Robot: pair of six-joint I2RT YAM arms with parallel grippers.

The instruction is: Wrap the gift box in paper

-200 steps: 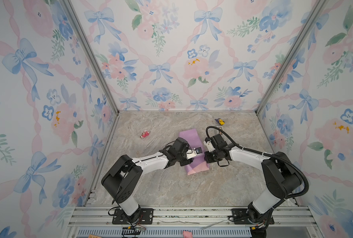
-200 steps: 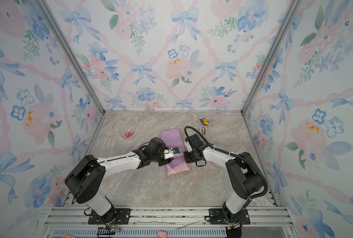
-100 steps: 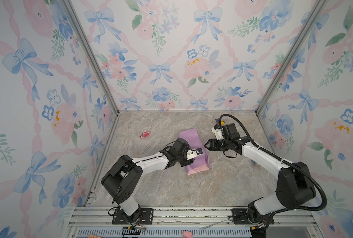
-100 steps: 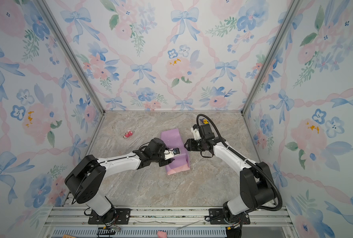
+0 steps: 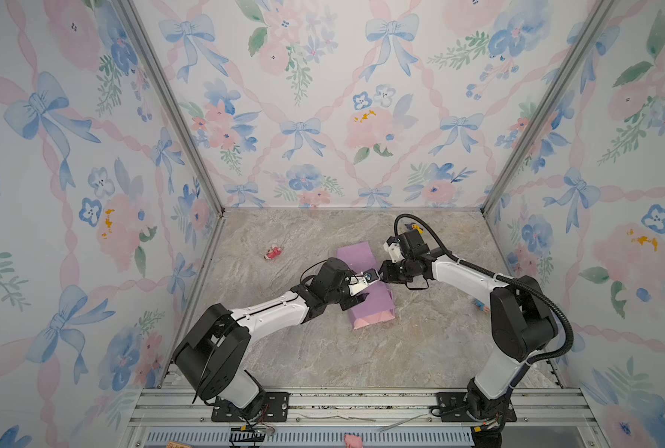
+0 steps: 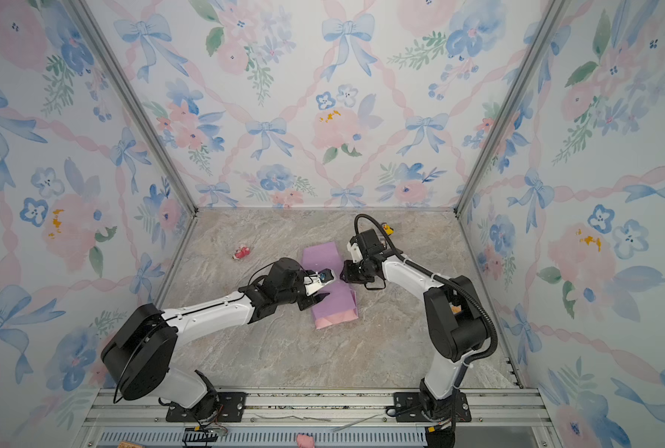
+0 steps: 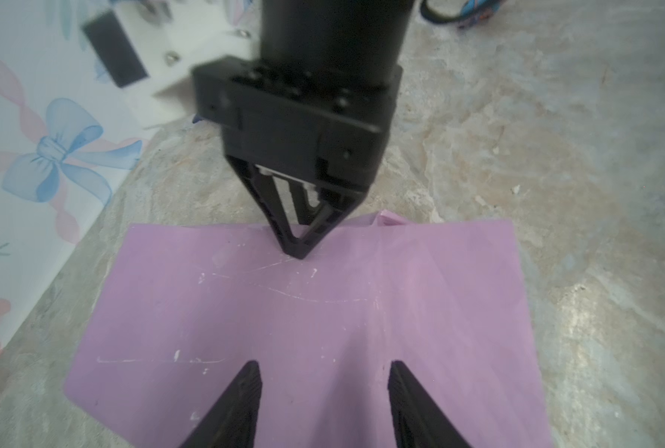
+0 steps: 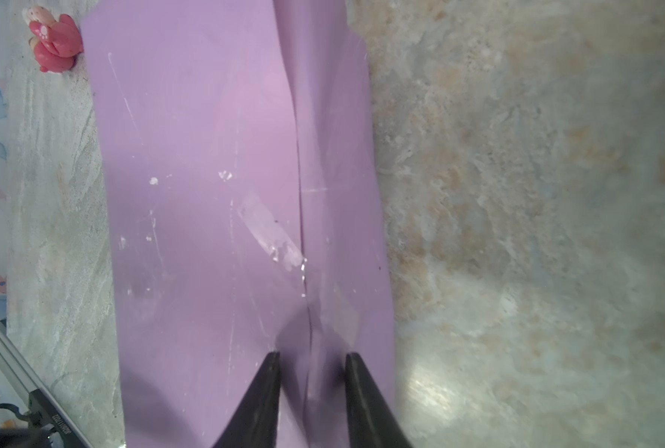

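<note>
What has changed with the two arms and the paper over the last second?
The right gripper swung off toward the back wall, then came back to the edge of the paper beside the left gripper. The left gripper stayed over the paper, which looks unmoved.

Above paper (image 7: 214, 310), left tool (image 7: 323, 364) gapes; right tool (image 7: 298, 254) hovers.

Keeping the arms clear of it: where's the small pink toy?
In both top views the small pink toy lies on the tabletop left of the paper, by its far end.
</note>
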